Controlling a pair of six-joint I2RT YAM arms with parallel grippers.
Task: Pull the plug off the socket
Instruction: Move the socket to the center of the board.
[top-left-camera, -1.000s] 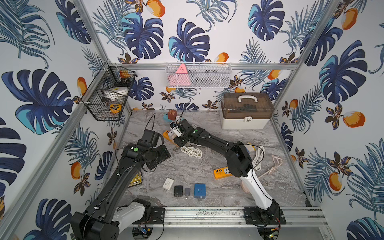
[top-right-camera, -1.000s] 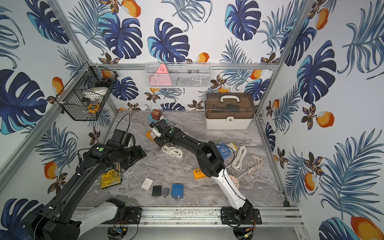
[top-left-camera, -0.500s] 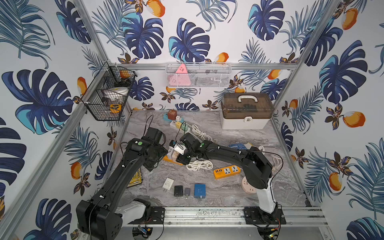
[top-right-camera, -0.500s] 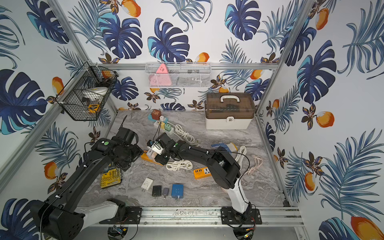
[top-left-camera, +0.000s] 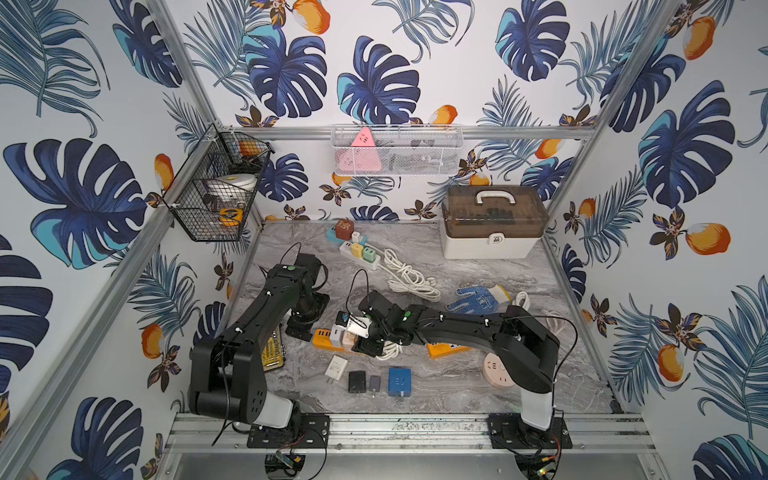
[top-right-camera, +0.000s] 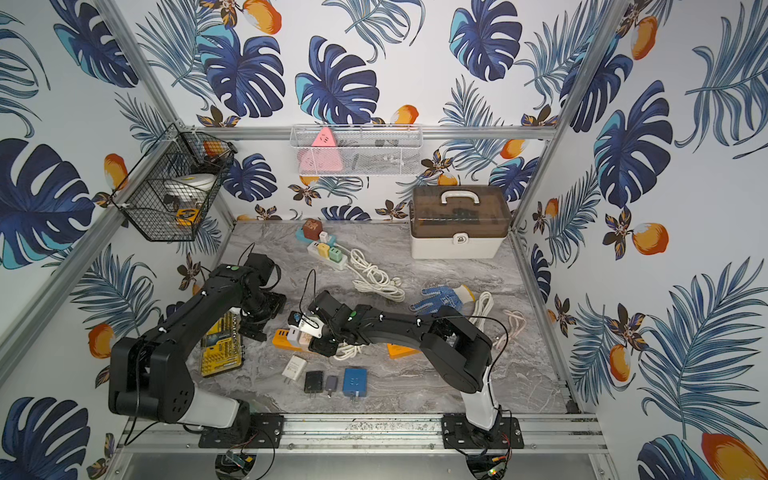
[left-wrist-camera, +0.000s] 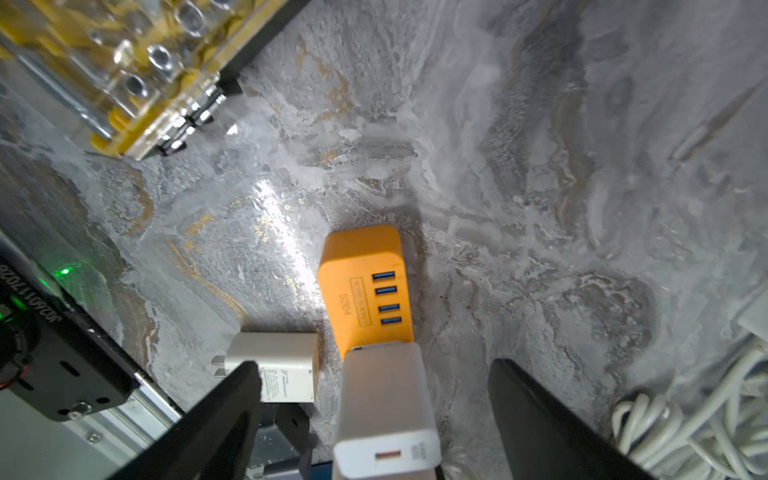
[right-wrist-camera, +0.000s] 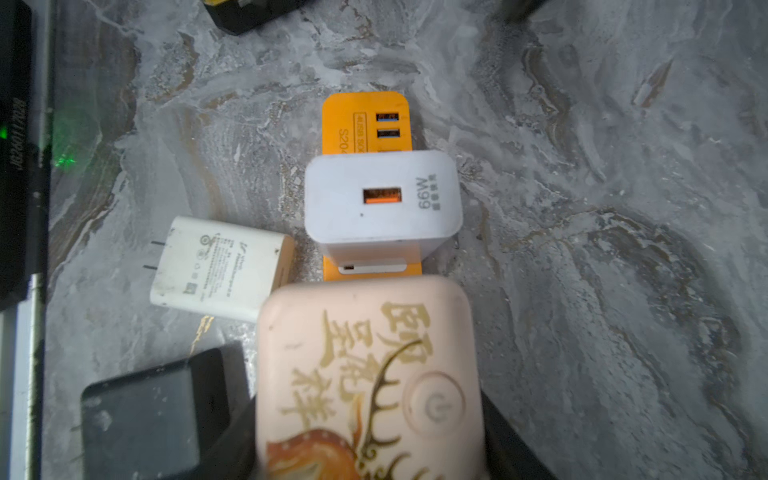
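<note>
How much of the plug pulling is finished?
Maybe done: four loose plugs lie in a row on the grey marble table. In hand: right fingers clamp the pink deer-picture plug; open left fingers hover near the white square charger. Left: both sit plugged into the orange plastic power strip.

An orange power strip (top-right-camera: 281, 336) is seen on the marble table (top-right-camera: 415, 386), with a white plug (top-right-camera: 293, 333) and a pink plug (top-right-camera: 304, 340) seated on it. The left gripper (top-right-camera: 262, 318) is held just beside the strip's bare end with its jaws spread wide, while the right gripper (top-right-camera: 311, 337) is set over the pink plug. Four loose adapters (top-right-camera: 313, 381) are laid in a row near the strip, and a yellow bit case (top-right-camera: 220, 347) is seen farther from it, past the left gripper.
</note>
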